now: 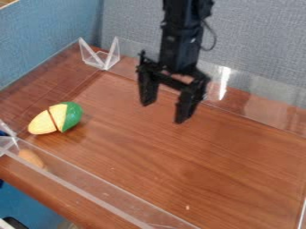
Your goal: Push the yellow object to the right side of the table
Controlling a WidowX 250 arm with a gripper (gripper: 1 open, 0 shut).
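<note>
The yellow object [56, 119] is a small rounded yellow-orange wedge with a bright green end, lying on the left part of the table [180, 170]. My gripper [167, 108] hangs pointing down over the back middle of the reddish-brown tabletop, well to the right of the toy. Its two black fingers [146, 91] stand wide apart with nothing between them.
Low clear acrylic walls [257, 98] ring the tabletop, with a folded clear corner piece [98, 55] at the back left. A grey panel stands behind the table. The wood surface stretches from the toy toward the front right edge.
</note>
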